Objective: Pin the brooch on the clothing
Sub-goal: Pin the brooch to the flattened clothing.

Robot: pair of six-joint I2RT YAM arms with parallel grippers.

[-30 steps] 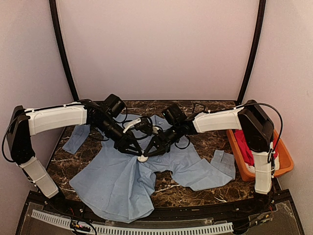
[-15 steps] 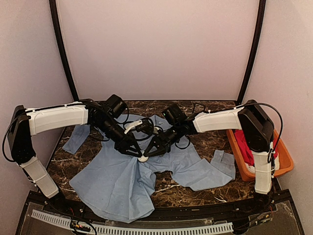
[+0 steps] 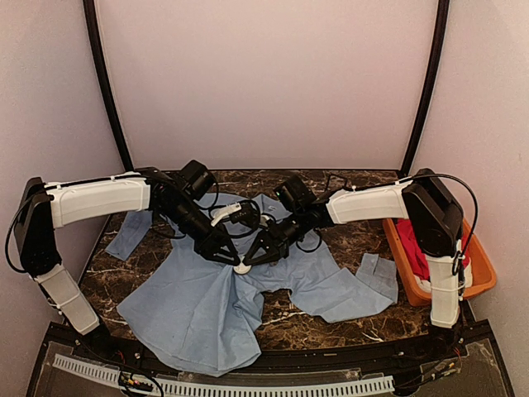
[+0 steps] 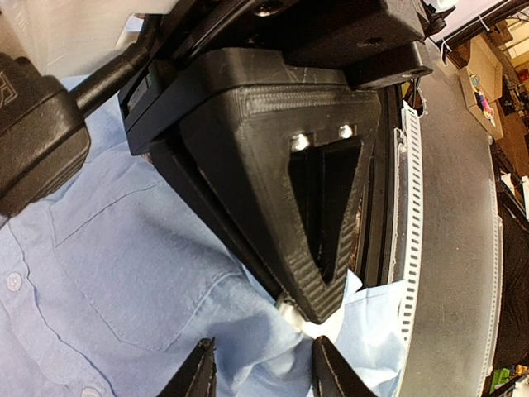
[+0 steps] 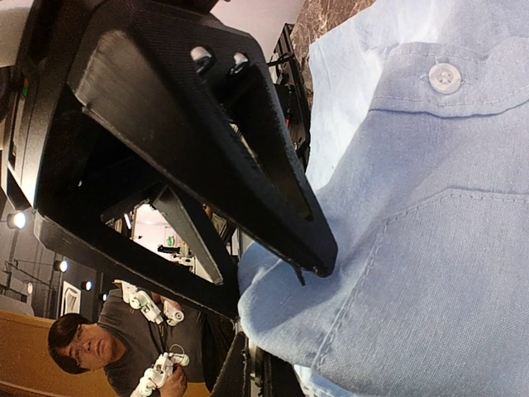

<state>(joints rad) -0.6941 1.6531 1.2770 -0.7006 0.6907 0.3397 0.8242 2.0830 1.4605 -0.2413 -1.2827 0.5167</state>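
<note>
We are in the pinning step: our left gripper (image 3: 229,257) is part open around the shirt's cloth, our right gripper (image 3: 252,255) grasps the white brooch, and next we must push the pin through this raised fold.

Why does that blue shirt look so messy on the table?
The shirt lies crumpled, its near hem hanging over the table's front edge, and cloth is bunched up where the left tool and right tool meet at a small white piece.
</note>
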